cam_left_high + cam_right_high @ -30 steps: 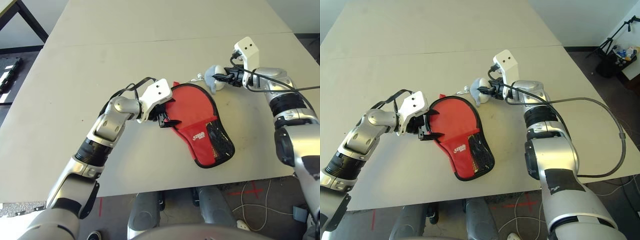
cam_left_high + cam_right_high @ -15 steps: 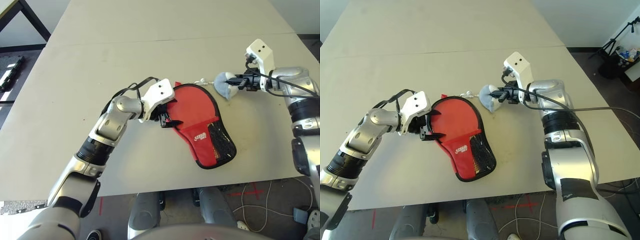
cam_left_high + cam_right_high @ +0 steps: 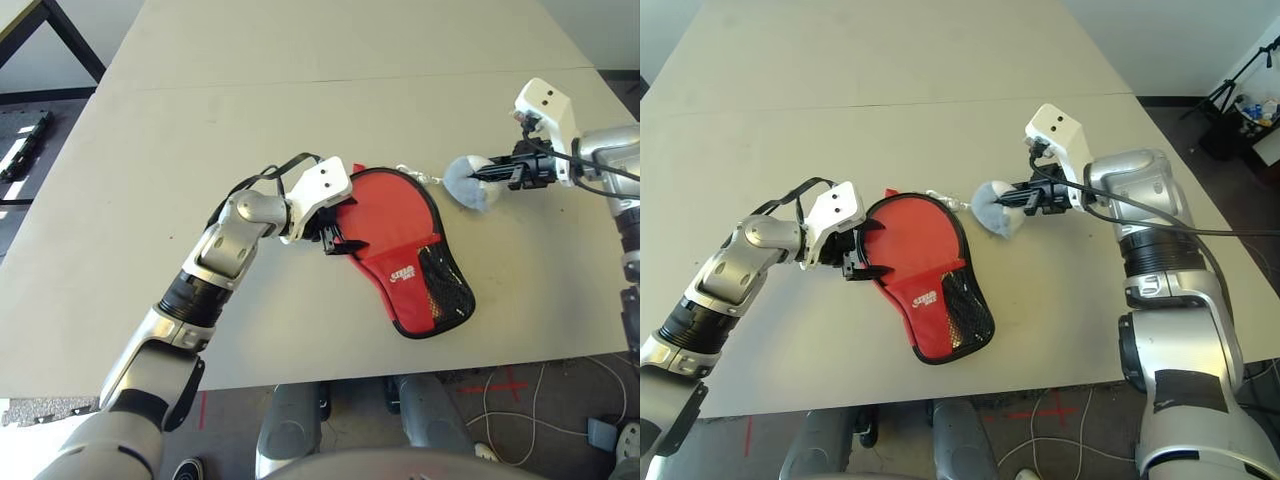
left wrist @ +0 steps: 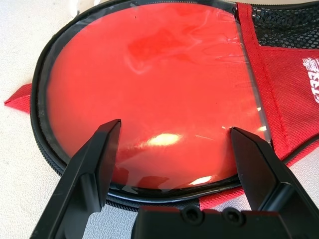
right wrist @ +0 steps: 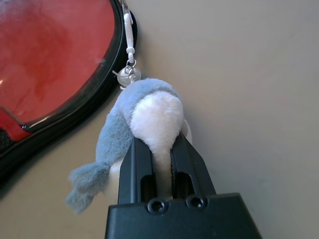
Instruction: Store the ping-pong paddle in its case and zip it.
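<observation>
left gripper [image 4: 175, 124] was wide open over the case [image 3: 400, 278], clamping nothing; plush toy [image 5: 112, 134], pinched inside right gripper [image 5: 158, 137], could by pulling drag case askew

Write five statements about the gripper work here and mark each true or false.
1. The right gripper is closed on the blue-and-white plush toy. True.
2. The left gripper is shut tight on the plush toy. False: its fingers stand open over the edge of the red case.
3. A string of charms runs from the toy toward the case. True.
4. The case's mesh pocket is white. False: it is black.
5. The white logo is on the case's upward-facing side. True.
</observation>
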Controlling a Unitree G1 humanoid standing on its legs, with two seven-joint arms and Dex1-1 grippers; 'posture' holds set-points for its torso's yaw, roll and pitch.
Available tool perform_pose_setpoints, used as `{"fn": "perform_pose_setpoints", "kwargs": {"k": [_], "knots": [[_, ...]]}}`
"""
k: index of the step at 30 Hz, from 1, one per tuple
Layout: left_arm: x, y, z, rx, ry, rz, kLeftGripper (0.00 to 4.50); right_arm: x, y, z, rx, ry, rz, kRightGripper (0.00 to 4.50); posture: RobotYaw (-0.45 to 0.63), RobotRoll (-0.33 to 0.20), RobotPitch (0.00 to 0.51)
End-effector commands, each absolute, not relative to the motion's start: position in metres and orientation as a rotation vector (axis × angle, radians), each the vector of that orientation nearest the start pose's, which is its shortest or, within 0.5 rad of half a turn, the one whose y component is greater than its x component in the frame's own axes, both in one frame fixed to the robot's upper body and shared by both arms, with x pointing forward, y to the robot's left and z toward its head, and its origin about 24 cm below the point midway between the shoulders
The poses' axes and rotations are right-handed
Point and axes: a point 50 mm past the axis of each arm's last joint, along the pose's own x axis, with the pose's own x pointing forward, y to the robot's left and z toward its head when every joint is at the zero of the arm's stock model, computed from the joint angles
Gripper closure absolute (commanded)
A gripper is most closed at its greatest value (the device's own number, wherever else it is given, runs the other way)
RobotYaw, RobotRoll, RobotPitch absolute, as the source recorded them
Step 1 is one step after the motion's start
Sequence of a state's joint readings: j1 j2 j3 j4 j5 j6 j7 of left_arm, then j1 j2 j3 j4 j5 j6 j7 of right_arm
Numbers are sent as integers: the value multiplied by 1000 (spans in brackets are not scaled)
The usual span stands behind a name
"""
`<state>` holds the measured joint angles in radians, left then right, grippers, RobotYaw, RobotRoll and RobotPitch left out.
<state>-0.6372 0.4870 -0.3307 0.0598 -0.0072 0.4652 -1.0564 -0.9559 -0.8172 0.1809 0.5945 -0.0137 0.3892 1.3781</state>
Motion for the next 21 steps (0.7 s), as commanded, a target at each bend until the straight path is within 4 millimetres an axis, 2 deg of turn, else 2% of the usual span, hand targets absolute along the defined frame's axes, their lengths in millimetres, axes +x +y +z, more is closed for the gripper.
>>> {"fn": "perform_pose_setpoints", "kwargs": {"k": [1,5,9,16,21], "knots": [[307,114,104,597,433,-1237,0,337,-269,206,-633,606,980,4362,-88,0,221],[308,114,104,596,434,-1238,0,323,-278,203,-656,687,1066,4362,-89,0,222],[307,114,103,593,435,-1238,0,295,-282,195,-656,794,1198,4363,-90,0,221],[307,113,103,589,434,-1238,0,250,-280,183,-576,967,1373,4365,-94,0,219],[307,113,102,590,434,-1238,0,231,-278,175,-528,1039,1453,4365,-96,0,218]]}}
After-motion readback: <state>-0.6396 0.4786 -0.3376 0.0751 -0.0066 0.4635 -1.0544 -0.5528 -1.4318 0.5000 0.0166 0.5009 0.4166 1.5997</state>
